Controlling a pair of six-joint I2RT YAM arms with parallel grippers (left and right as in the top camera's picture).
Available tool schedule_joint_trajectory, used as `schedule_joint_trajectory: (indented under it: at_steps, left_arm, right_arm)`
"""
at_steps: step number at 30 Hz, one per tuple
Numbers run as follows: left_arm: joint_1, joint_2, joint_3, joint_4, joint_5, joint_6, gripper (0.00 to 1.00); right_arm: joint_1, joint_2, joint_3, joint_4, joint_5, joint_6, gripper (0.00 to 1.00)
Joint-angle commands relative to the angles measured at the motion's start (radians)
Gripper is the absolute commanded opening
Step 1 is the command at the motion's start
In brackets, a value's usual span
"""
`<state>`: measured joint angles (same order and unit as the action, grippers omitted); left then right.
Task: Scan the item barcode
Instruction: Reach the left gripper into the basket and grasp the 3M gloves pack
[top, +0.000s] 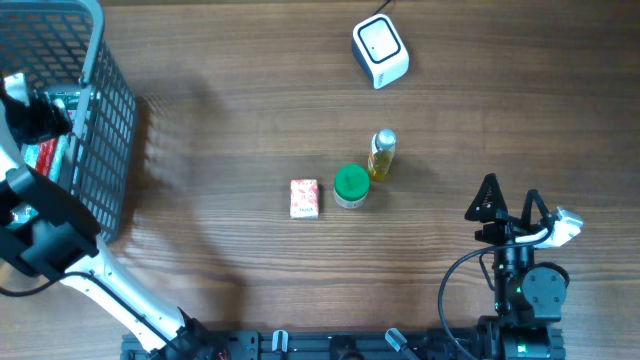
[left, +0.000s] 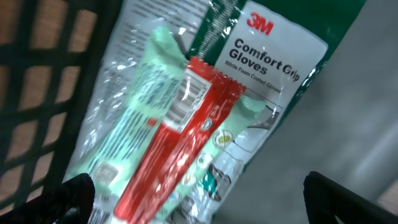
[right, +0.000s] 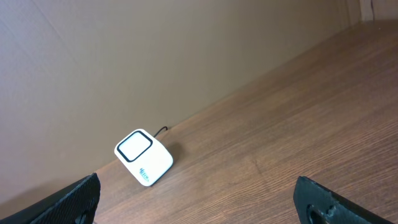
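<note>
Left gripper (left: 211, 198) hangs wide open over the red packet (left: 177, 149), its length running one o'clock to seven.

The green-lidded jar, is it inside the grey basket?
No, the green-lidded jar stands on the open table beside the yellow bottle, well apart from the grey basket.

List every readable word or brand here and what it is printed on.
"3M": green and clear plastic glove packet.
"Comfort Grip Gloves": same packet.
Too blurred or small: barcode label on the long red sachet; teal logo on the white square scanner; print on the small red and white box.
</note>
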<state>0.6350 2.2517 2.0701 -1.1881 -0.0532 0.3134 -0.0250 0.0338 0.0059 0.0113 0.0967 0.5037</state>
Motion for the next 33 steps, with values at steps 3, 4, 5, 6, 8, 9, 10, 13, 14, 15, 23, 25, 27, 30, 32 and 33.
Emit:
schedule_joint_trajectory:
  at_steps: [3, 4, 5, 6, 8, 9, 10, 13, 14, 15, 23, 25, 27, 30, 32, 33]
  left_arm:
    - [0.003, 0.023, -0.010, 0.033, 0.019, 0.163, 1.00]
    - [0.003, 0.026, -0.010, 0.033, 0.019, 0.181, 1.00]
    - [0.003, 0.028, -0.010, 0.033, 0.019, 0.195, 1.00]
    - [0.003, 0.032, -0.010, 0.033, 0.019, 0.217, 1.00]
    - [0.003, 0.036, -0.010, 0.034, 0.019, 0.252, 1.00]
    - [0.003, 0.039, -0.010, 0.037, 0.019, 0.267, 1.00]
    - [0.003, 0.042, -0.010, 0.040, 0.019, 0.284, 1.00]
    - [0.003, 0.057, -0.010, 0.037, 0.019, 0.309, 1.00]
    - [0.005, 0.066, -0.014, 0.035, 0.019, 0.312, 1.00]
    - [0.007, 0.071, -0.019, 0.033, 0.018, 0.313, 1.00]
    - [0.030, 0.088, -0.103, 0.082, 0.018, 0.391, 1.00]
    - [0.038, 0.089, -0.114, 0.098, 0.019, 0.393, 1.00]
    - [0.046, 0.089, -0.122, 0.108, 0.020, 0.394, 1.00]
    - [0.056, 0.090, -0.122, 0.111, 0.065, 0.393, 0.95]
    - [0.057, 0.090, -0.122, 0.110, 0.102, 0.386, 0.82]
    - [0.057, 0.090, -0.122, 0.110, 0.119, 0.386, 0.73]
  right_arm:
    - [0.005, 0.000, 0.000, 0.003, -0.010, -0.003, 1.00]
    - [0.005, 0.000, 0.000, 0.003, -0.010, -0.003, 1.00]
    - [0.005, 0.000, 0.000, 0.003, -0.010, -0.004, 1.00]
    - [0.005, 0.000, 0.000, 0.003, -0.009, -0.003, 1.00]
    - [0.005, 0.000, 0.000, 0.003, -0.010, -0.004, 1.00]
    - [0.005, 0.000, 0.000, 0.003, -0.010, -0.003, 1.00]
    - [0.005, 0.000, 0.000, 0.003, -0.010, -0.004, 1.00]
    - [0.005, 0.000, 0.000, 0.003, -0.010, -0.004, 1.00]
    - [0.005, 0.000, 0.000, 0.003, -0.010, -0.004, 1.00]
    - [0.005, 0.000, 0.000, 0.003, -0.010, -0.003, 1.00]
    - [0.005, 0.000, 0.000, 0.003, -0.010, -0.003, 1.00]
    - [0.005, 0.000, 0.000, 0.003, -0.009, -0.004, 1.00]
    - [0.005, 0.000, 0.000, 0.003, -0.010, -0.004, 1.00]
    - [0.005, 0.000, 0.000, 0.003, -0.010, -0.003, 1.00]
    - [0.005, 0.000, 0.000, 0.003, -0.010, -0.004, 1.00]
    - [0.005, 0.000, 0.000, 0.003, -0.010, -0.004, 1.00]
